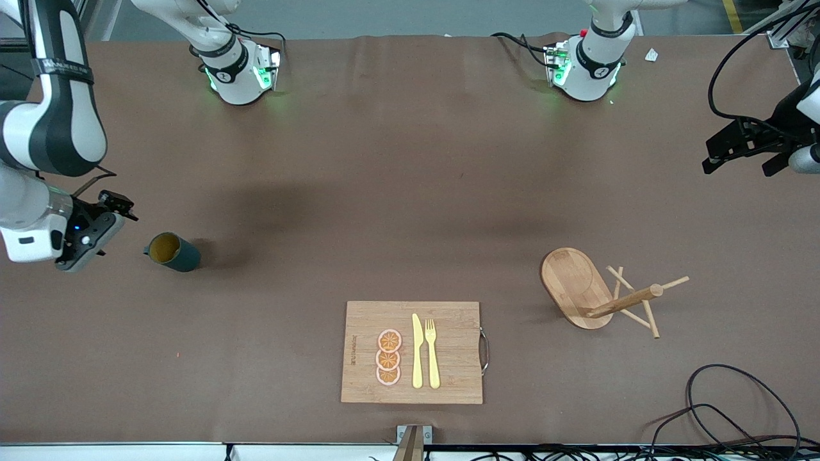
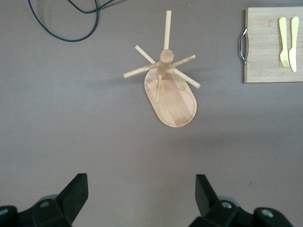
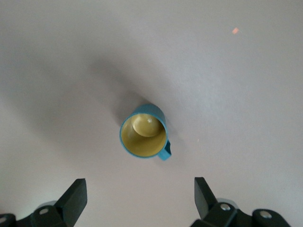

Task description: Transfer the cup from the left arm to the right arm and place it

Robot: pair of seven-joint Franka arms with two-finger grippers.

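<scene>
The cup [image 1: 172, 251] is a small dark teal mug with a mustard-yellow inside. It stands upright on the brown table toward the right arm's end, untouched. In the right wrist view I look down into the cup [image 3: 143, 131], and its handle [image 3: 164, 153] points toward my fingers. My right gripper [image 1: 106, 221] [image 3: 140, 191] hangs open well above the cup's height, with nothing between its fingers. My left gripper [image 1: 737, 160] [image 2: 142, 189] waits open and empty above the table at the left arm's end.
A wooden cutting board [image 1: 448, 314] with orange slices [image 1: 389, 357], a yellow knife [image 1: 417, 351] and a fork [image 1: 432, 352] lies near the front edge. A wooden mug tree [image 1: 599, 291] [image 2: 168, 90] stands toward the left arm's end. Black cables [image 1: 724, 410] lie at the near corner.
</scene>
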